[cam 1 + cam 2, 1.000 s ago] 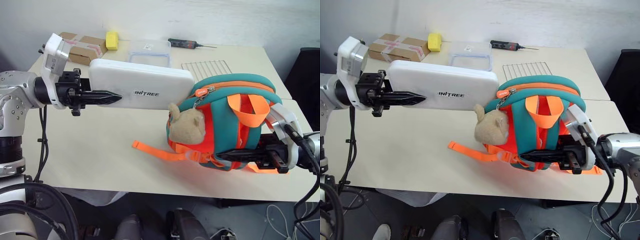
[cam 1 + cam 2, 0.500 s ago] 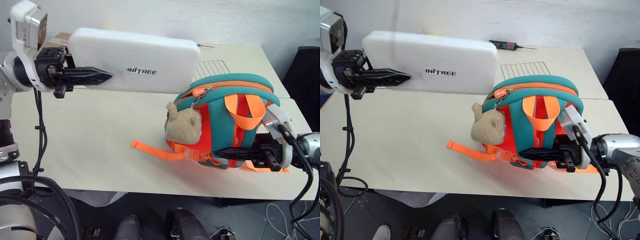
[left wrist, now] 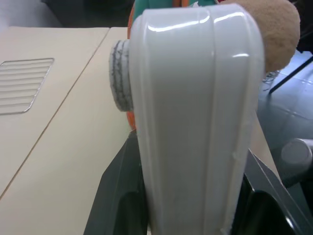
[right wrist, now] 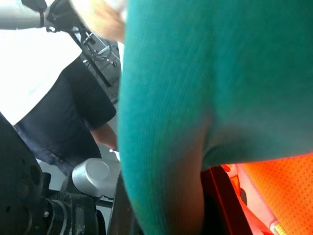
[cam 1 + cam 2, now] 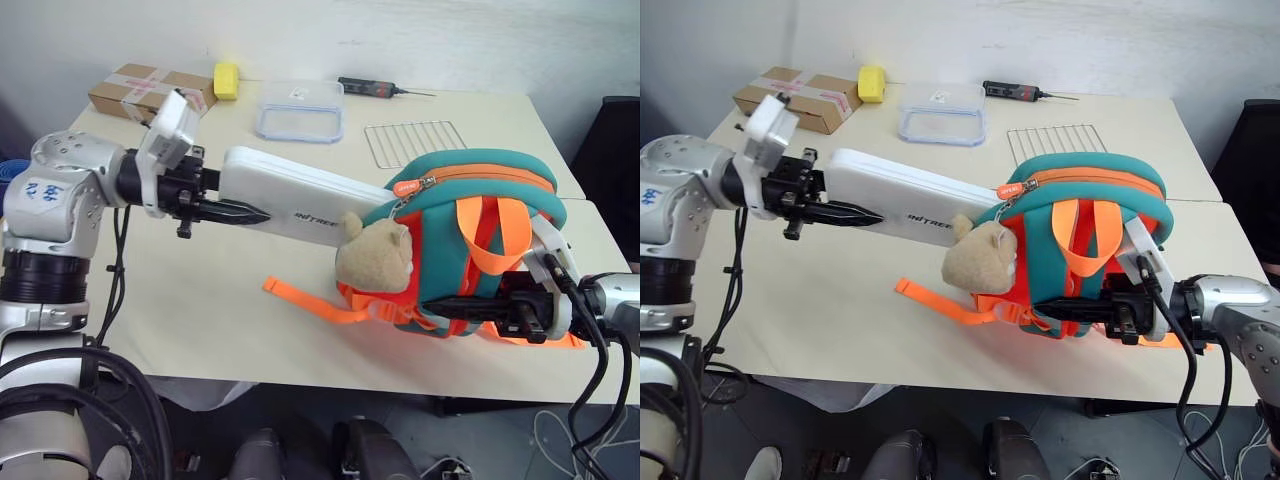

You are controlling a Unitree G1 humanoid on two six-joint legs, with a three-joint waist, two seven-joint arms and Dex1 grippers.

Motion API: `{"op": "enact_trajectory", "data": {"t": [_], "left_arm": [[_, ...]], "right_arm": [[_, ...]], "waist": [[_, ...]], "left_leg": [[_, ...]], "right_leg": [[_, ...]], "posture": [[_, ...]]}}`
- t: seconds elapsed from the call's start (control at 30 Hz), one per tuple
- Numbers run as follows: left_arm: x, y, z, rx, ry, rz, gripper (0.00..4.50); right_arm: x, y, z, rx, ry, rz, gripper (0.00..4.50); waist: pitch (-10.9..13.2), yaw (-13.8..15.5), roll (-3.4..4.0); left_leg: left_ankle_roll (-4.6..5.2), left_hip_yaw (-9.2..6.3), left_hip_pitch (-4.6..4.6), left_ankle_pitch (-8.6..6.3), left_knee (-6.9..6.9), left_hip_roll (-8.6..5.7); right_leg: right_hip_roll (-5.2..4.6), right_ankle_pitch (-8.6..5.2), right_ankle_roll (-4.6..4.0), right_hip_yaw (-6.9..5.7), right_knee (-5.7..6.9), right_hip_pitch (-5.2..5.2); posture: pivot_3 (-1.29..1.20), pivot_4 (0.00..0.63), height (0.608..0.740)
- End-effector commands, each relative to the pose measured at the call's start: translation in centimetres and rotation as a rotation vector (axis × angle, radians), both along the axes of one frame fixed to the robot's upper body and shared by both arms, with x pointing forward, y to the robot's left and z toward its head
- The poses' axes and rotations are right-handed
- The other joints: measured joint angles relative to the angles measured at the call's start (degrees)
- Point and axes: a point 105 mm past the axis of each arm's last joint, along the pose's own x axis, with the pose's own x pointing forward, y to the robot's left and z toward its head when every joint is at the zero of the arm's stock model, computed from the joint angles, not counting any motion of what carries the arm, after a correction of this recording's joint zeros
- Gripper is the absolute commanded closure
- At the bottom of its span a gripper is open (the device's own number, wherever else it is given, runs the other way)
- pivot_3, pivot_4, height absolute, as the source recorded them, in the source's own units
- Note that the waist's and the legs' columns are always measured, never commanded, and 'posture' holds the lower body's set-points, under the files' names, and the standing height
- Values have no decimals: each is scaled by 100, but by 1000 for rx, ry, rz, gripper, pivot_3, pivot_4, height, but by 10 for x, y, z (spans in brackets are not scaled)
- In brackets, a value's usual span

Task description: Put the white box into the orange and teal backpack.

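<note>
Left eye view. The left gripper (image 5: 232, 211) has its fingers clamped on one end of the white box (image 5: 300, 197), which reaches away from the fingers with its far end at the mouth of the orange and teal backpack (image 5: 470, 240), just beside the tan plush toy (image 5: 375, 262). The right gripper (image 5: 478, 309) has its fingers closed on the backpack's lower front, holding it upright on the desk (image 5: 200, 310). The step in hand appears to be feeding the box through the zipped opening. To do it well, the box's leading corner should be aimed into the gap under the teal top rather than against the plush toy, and the right fingers should keep the backpack from sliding off.

Right eye view. The same scene: the box slopes down from the left fingers to the backpack opening. Count: one white box, one backpack, one plush toy. Beyond the left fingers on the desk are one brown cardboard box (image 5: 798, 98), one yellow sponge (image 5: 872, 83), one clear container (image 5: 942, 111), one wire rack (image 5: 1054, 142) and one dark hand tool (image 5: 1020, 92).

Left wrist view. The box runs straight out from between the two fingers (image 3: 117, 196), gripped by its broad faces; the plush toy and backpack lie at its far end.

Right wrist view. Teal backpack fabric (image 4: 215, 83) lies pressed just ahead of the fingers, with orange mesh below it.
</note>
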Motion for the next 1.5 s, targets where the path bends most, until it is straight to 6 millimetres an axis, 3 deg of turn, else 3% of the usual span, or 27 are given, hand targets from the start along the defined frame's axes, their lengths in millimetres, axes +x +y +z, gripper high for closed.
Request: {"op": "enact_trajectory", "data": {"t": [0.03, 0.4, 0.5, 0.6, 0.77, 0.87, 1.0, 1.23, 1.33, 1.5], "left_arm": [[-1, -24, 7, 27, -54, -99, 3086], [12, -96, -9, 36, -137, -213, 3086], [16, -87, -5, 55, -163, -199, 3086], [20, -64, 8, 21, -135, -146, 3086], [13, -36, 53, -184, -18, -130, 3086], [1, -31, 77, -325, 67, -180, 3086], [-4, -35, 51, -250, 116, -202, 3086], [13, -38, 6, -46, 6, -120, 3086], [15, -42, 1, -34, -4, -122, 3086], [14, -74, -1, -87, -9, -155, 3086]], "right_arm": [[1, 3, -3, -14, -22, 21, 4481], [3, 13, -7, -31, -44, 42, 4481], [3, 12, -6, -32, -46, 33, 4481], [0, 10, -7, -36, -43, 28, 4481], [-1, 7, -6, -36, -45, 10, 4481], [-1, 7, -4, -31, -48, 5, 4481], [-2, 7, -2, -29, -51, 1, 4481], [-2, 7, 2, -35, -63, -1, 4481], [-2, 7, 3, -36, -66, -3, 4481], [-2, 7, 2, -34, -71, -7, 4481]], "waist": [[0, 2, 0], [0, 61, 0], [0, 85, 0], [0, 68, 0], [0, -16, 0], [0, -19, 1], [-1, -20, 2], [0, -17, 2], [0, -16, 2], [0, -1, 1]], "left_leg": [[0, 0, 0, 0, 1, 0], [6, -1, -3, -4, 17, -1], [9, -1, -3, -5, 22, -1], [9, 0, -2, -5, 22, 0], [8, -1, -2, -5, 23, 1], [8, -1, -6, -5, 27, 2], [7, -2, -4, -5, 25, 2], [7, -3, -2, -5, 32, 2], [7, -2, -2, -5, 32, 2], [8, -2, -3, -6, 32, 1]], "right_leg": [[0, 0, 0, 0, 0, 0], [-1, 1, 2, -1, 5, 1], [-1, 1, 3, -1, 6, 2], [0, 1, 2, 0, 11, 1], [1, 1, 2, -1, 18, 0], [0, 1, 2, -2, 19, -3], [0, 1, 2, -1, 21, -3], [0, 1, 2, -1, 24, -2], [0, 1, 2, -1, 24, -2], [0, 1, 2, -1, 23, -1]], "posture": [[0, 150, 740], [0, 150, 740], [0, 150, 740], [0, 150, 740], [0, 150, 740], [0, 150, 740], [0, 150, 740], [0, 150, 740], [0, 150, 740], [0, 150, 740]]}}
